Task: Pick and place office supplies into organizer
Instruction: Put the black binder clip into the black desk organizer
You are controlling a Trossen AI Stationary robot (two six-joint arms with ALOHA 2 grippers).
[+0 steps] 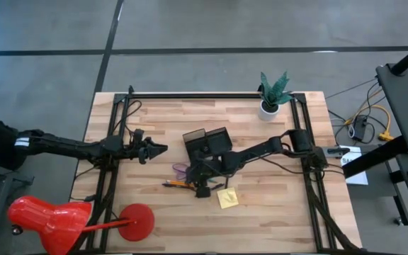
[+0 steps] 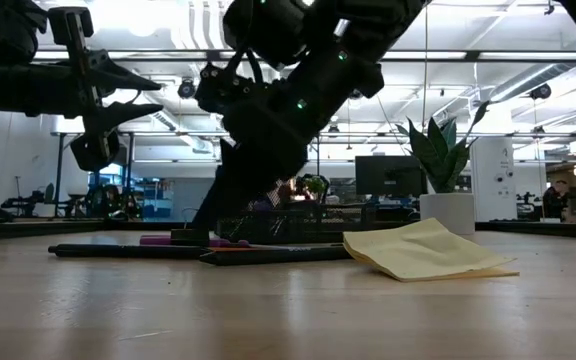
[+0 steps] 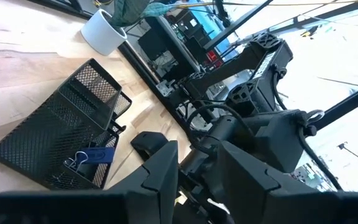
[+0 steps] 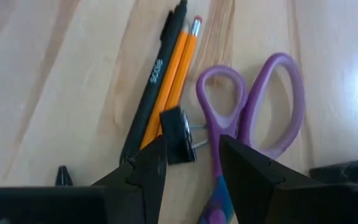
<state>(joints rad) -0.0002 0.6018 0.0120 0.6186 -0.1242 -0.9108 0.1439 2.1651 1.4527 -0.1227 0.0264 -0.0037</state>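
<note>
My right gripper [image 1: 202, 185] is open and low over the supplies near the table's middle. In its wrist view its gripper [image 4: 194, 165] has the fingers on either side of a small black binder clip [image 4: 178, 135]. The clip lies between the orange pencil [image 4: 169, 87], which has a black pen [image 4: 154, 81] beside it, and the purple-handled scissors [image 4: 253, 106]. The yellow sticky-note pad [image 1: 227, 198] lies flat just to the right. The black mesh organizer [image 1: 207, 144] stands beyond them. My left gripper [image 1: 163, 148] hovers open above the table, left of the organizer. My right gripper comes down from above with its fingers on either side of the binder clip [image 4: 178, 135], which lies on the table. One fingertip [image 4: 157, 155] is right against the clip's edge. I cannot tell whether it touches.
A white pot with a green plant [image 1: 271, 99] stands at the far edge. A red desk lamp [image 1: 69, 219] sits at the near left corner. The organizer [image 3: 61, 143] holds a binder clip and a blue piece [image 3: 98, 155]. Bare wood lies near the right side.
</note>
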